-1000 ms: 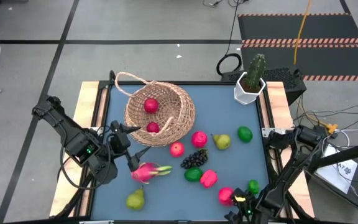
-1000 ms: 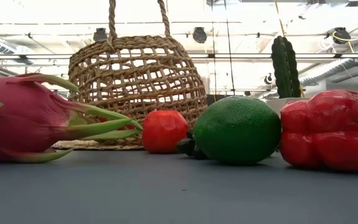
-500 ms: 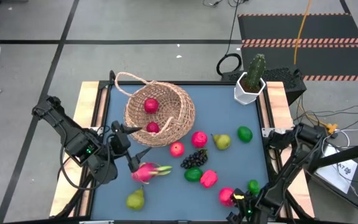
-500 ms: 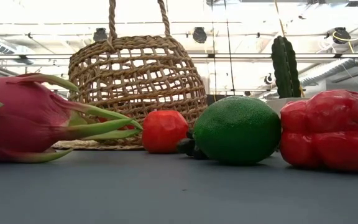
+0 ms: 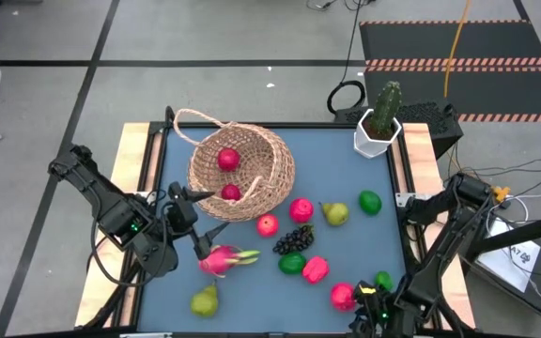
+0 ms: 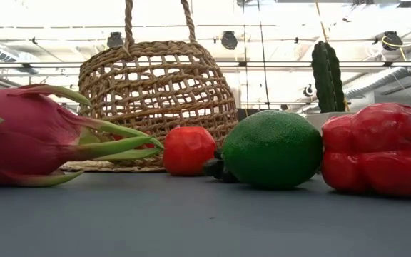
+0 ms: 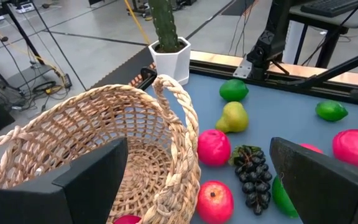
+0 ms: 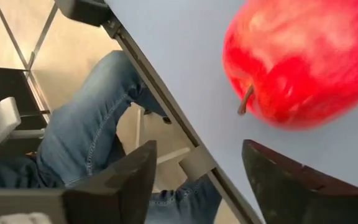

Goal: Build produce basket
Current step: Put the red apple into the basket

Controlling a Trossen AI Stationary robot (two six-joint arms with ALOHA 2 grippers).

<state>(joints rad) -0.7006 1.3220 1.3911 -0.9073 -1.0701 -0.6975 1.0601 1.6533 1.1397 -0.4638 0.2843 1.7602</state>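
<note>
The woven basket (image 5: 242, 171) stands upright at the table's far left, its mouth up, with two red fruits (image 5: 228, 160) inside. That gripper is open; in its wrist view the basket's rim (image 7: 182, 143) shows between its fingers, and I cannot tell whether they touch it. A dragon fruit (image 5: 222, 258) and a pear (image 5: 205, 300) lie near it. Grapes (image 5: 294, 239), limes (image 5: 292, 264), apples and another pear (image 5: 334, 214) lie mid-table. My right gripper (image 8: 199, 149) hangs open at the near right, just short of a red apple (image 8: 303, 62), with nothing between its fingers.
A cactus in a white pot (image 5: 378, 127) stands at the far right corner. A person's leg in jeans (image 8: 86, 143) shows beyond the table's near edge (image 8: 166, 106). A lime (image 5: 381, 280) and a red pepper (image 6: 380, 146) lie close to the right gripper.
My right arm has risen a little beside the red apple at the near right. The apple and the other fruits have stayed where they were.
</note>
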